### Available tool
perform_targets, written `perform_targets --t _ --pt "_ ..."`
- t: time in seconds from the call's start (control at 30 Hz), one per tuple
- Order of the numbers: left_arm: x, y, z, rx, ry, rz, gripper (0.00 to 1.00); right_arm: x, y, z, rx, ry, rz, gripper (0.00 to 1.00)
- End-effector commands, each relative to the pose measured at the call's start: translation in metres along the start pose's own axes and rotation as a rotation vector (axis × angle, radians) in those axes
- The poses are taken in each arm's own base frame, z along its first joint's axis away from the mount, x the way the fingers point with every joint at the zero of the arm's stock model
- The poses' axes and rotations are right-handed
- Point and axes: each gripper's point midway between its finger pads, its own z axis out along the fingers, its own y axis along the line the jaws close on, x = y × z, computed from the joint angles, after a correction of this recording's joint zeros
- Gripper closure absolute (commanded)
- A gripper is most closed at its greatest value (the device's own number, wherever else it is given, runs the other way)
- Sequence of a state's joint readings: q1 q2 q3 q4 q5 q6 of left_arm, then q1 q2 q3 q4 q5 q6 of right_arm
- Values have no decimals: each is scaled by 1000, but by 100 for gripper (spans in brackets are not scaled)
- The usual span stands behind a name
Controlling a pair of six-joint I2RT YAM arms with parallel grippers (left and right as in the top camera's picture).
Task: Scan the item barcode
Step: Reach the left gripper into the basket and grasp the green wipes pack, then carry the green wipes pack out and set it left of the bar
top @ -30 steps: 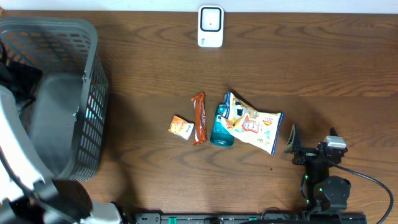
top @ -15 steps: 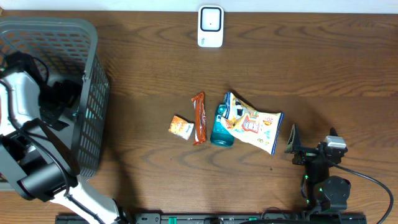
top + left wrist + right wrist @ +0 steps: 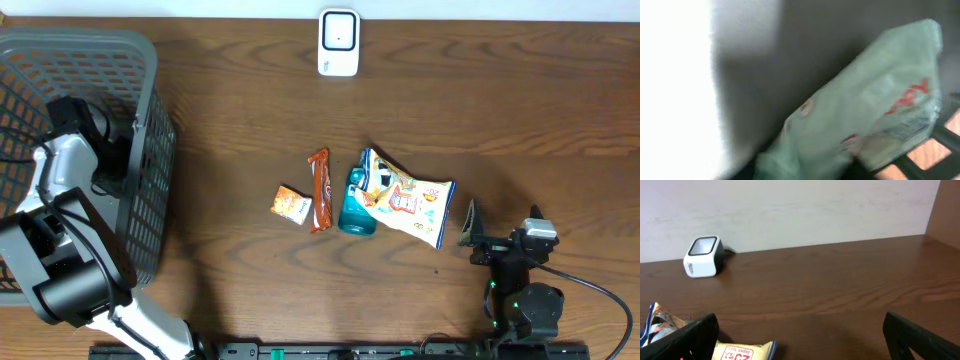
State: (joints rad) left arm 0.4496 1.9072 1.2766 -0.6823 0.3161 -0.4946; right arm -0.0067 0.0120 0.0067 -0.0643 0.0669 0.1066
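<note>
Packet (image 3: 865, 110), pale green, lies close before left tool (image 3: 112, 165) inside basket (image 3: 150, 210)

Toward me from the scanner (image 3: 339, 42) I count one chip bag (image 3: 410, 198), one teal bottle (image 3: 354, 208), one wrapped bar (image 3: 319, 189), one small orange packet (image 3: 292, 204). Left of the scanner: one basket (image 3: 150, 120), one pale-green bag (image 3: 865, 115) inside.

Even, soft light overhead; left wrist view badly blurred (blown-out white at left).
</note>
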Motion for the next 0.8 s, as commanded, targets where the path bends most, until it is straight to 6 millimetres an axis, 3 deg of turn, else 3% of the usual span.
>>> perform_targets --t 0.0,0.1,0.2,0.33,0.47,0.57,0.63,0.77 --pt "19 15 16 -38 70 -9 92 0 -1 0 4 0 12 1" --pt "7 11 -7 -8 14 -15 92 0 -1 0 4 0 12 1" --pt "-8 5 -45 37 -72 -22 92 0 -1 0 4 0 12 1" --pt "-28 -5 -125 132 -268 -19 93 0 -1 0 4 0 12 1" --pt "-32 -11 -218 236 -500 -22 93 0 -1 0 4 0 12 1" --pt "-13 -15 -284 332 -656 -48 93 0 -1 0 4 0 12 1" --pt "10 -24 -312 410 -702 -29 93 0 -1 0 4 0 12 1" --pt "80 -59 -337 595 -621 131 93 0 -1 0 4 0 12 1"
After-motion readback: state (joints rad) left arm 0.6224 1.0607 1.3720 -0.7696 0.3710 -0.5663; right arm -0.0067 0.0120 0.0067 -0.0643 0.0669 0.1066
